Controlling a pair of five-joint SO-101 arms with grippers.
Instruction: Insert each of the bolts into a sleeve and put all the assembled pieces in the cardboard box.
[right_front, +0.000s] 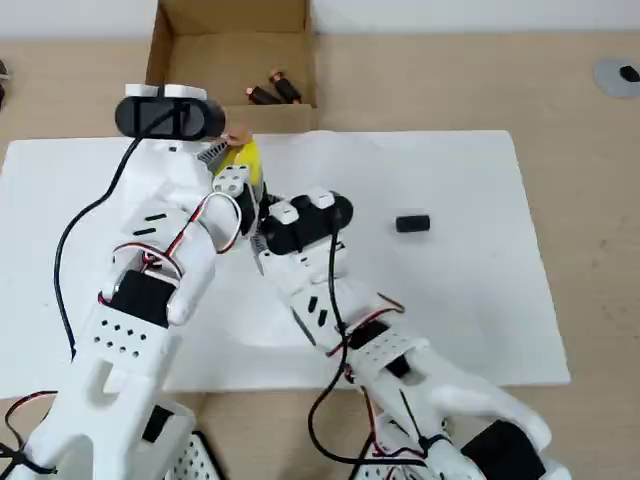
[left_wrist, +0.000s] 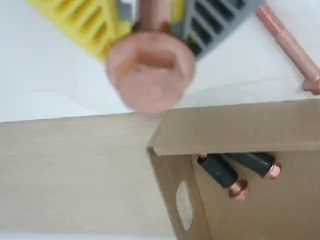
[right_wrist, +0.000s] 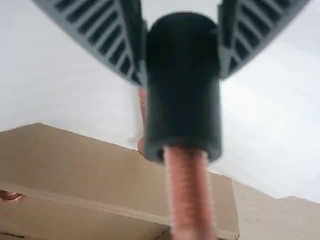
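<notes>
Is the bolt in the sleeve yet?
Partly in: right wrist view shows the bolt running into the sleeve, threads exposed outside it; depth cannot tell.

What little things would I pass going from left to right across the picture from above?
Copper bolt in the left end effector → black sleeve lying loose on the white sheet → grey disc at the far right.
</notes>
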